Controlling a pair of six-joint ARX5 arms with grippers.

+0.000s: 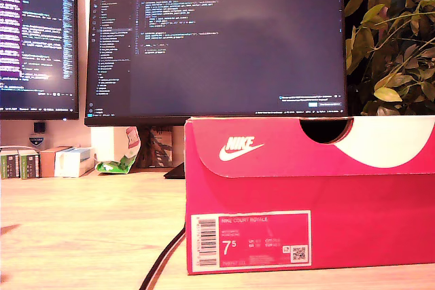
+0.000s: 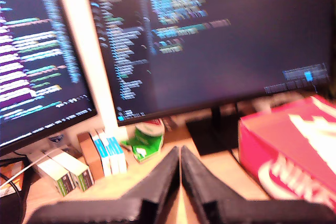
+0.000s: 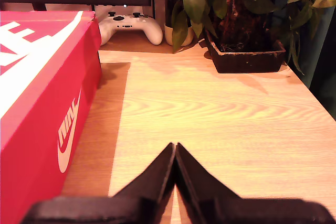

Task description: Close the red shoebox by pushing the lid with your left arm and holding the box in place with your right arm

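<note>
The red shoebox (image 1: 312,202) stands on the wooden desk, filling the exterior view's right half, with its lid (image 1: 272,151) lying down over the box. No arm shows in the exterior view. My first gripper (image 2: 180,151) is shut with nothing between its fingers, held above the desk and apart from the shoebox (image 2: 289,150). My second gripper (image 3: 175,148) is also shut and empty, low over the desk beside the long side of the shoebox (image 3: 42,93), without touching it.
Two monitors (image 1: 217,39) (image 1: 37,39) stand behind the box. Small cartons (image 1: 47,162) and a green packet (image 1: 119,164) sit at the exterior view's left. A dark cable (image 1: 163,256) runs by the box. A game controller (image 3: 131,24) and a potted plant (image 3: 244,59) lie beyond my second gripper.
</note>
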